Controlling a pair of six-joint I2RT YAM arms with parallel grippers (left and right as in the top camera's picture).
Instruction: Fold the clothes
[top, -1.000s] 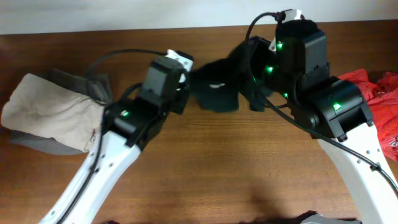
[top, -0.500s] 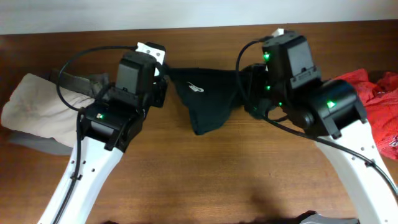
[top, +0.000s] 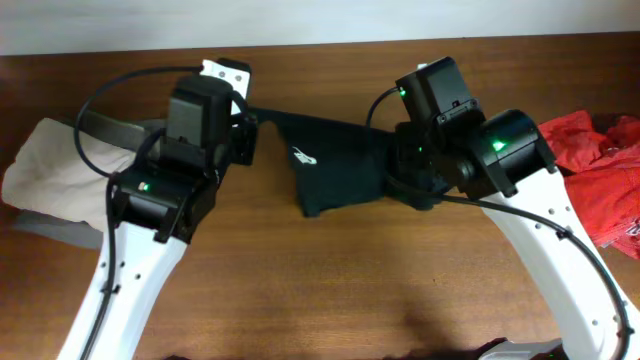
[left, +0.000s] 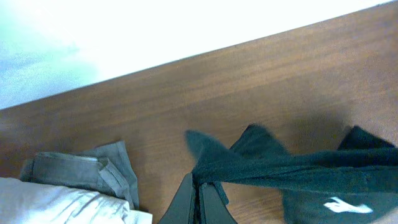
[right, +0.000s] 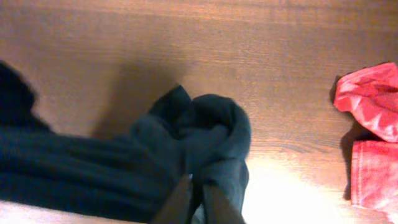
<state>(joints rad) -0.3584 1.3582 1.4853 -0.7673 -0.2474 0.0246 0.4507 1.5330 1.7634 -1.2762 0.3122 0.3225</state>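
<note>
Left gripper (left: 200, 198) and right gripper (right: 191, 198) clamp bunched black T-shirt (top: 335, 170) edges, fabric strung between them — either thin pinch may slip.

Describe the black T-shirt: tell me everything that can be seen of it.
The black T-shirt is dark, soft, matte fabric with a small white mark on it. It is stretched sideways between the arms. The left gripper is shut on one bunched edge, and the right gripper is shut on a crumpled wad at the other. Its middle sags in loose folds toward the wooden table; whether it rests there cannot be told.
</note>
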